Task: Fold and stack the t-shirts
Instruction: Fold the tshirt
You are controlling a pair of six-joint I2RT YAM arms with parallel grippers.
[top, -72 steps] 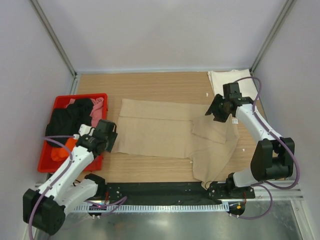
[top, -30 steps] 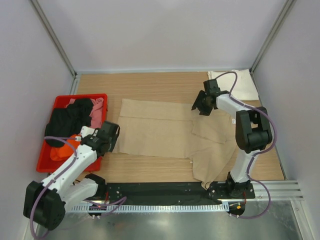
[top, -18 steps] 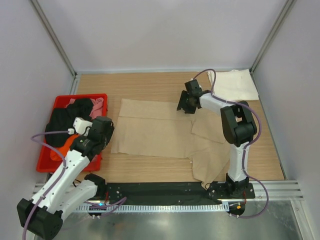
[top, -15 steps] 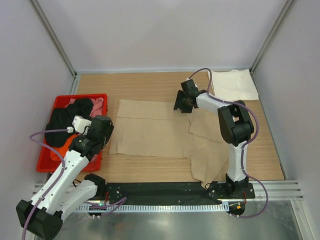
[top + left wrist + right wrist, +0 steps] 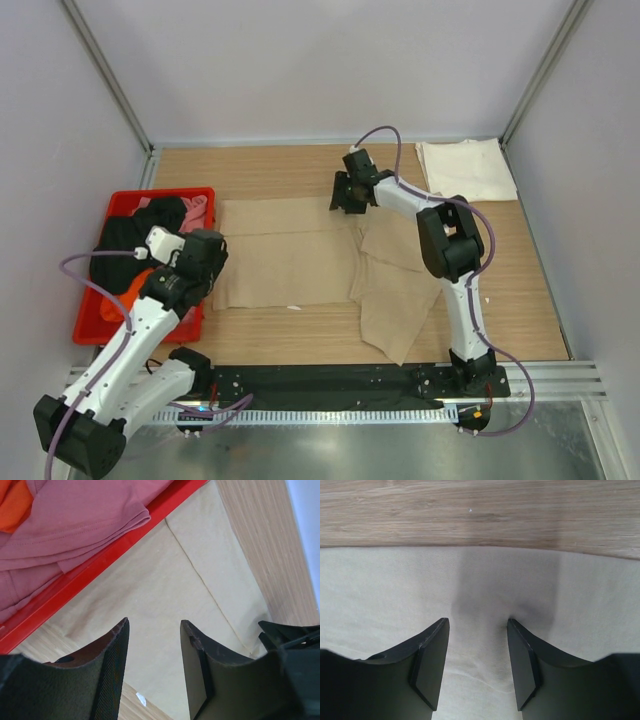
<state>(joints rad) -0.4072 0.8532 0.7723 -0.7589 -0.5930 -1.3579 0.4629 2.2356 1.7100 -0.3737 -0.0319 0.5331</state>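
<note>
Currently finding the tan t-shirt (image 5: 290,255) spread over the middle of the table (image 5: 280,165), right part lying in overlapping layers. Hovering over its left edge, just beside the red bin (image 5: 160,192): left gripper (image 5: 153,625), fingers spread, nothing between. Low at its far edge: right gripper (image 5: 477,622), fingers apart astride flat cloth, pinching nothing. Folded in the far right corner: cream-white t-shirt (image 5: 465,170). Piled in the bin at the left edge: black t-shirt (image 5: 125,245), pink t-shirt (image 5: 197,208), orange t-shirt (image 5: 118,300).

Open strip of wooden table (image 5: 270,165) along the far edge; red bin (image 5: 88,322) at left, cream-white t-shirt (image 5: 465,168) in far-right corner.
</note>
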